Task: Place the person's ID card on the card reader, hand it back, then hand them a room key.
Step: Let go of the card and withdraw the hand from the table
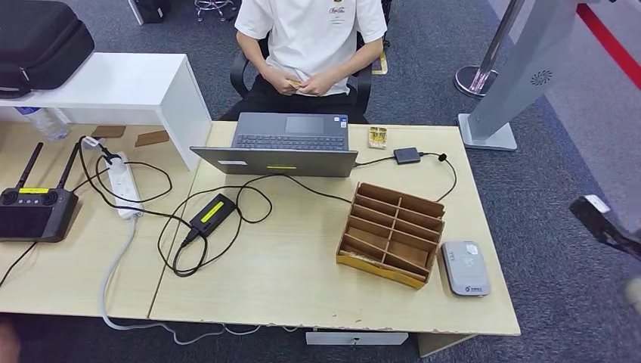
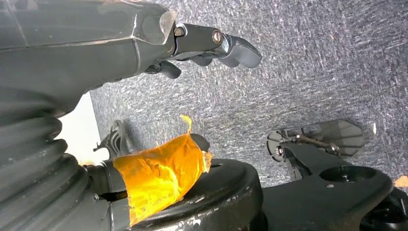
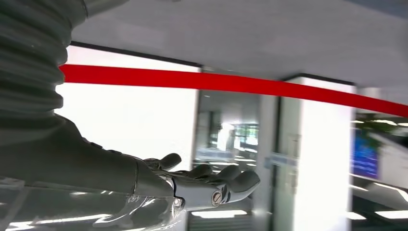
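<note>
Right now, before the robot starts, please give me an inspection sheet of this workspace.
Surface: light wooden desk, chipped front edge.
Job's things: grey flat card reader near right edge; wooden compartment box beside it; small card in seated person's hands.
Clutter: open grey laptop, black remote controller, black case.
Hands: left hand over carpet, holding nothing; right hand raised, holding nothing.
Cables: black charger cable, white power strip.
Surroundings: grey carpet, grey stand.

The card reader (image 1: 464, 268) lies just right of the compartment box (image 1: 391, 234), laptop (image 1: 283, 144) behind them
</note>
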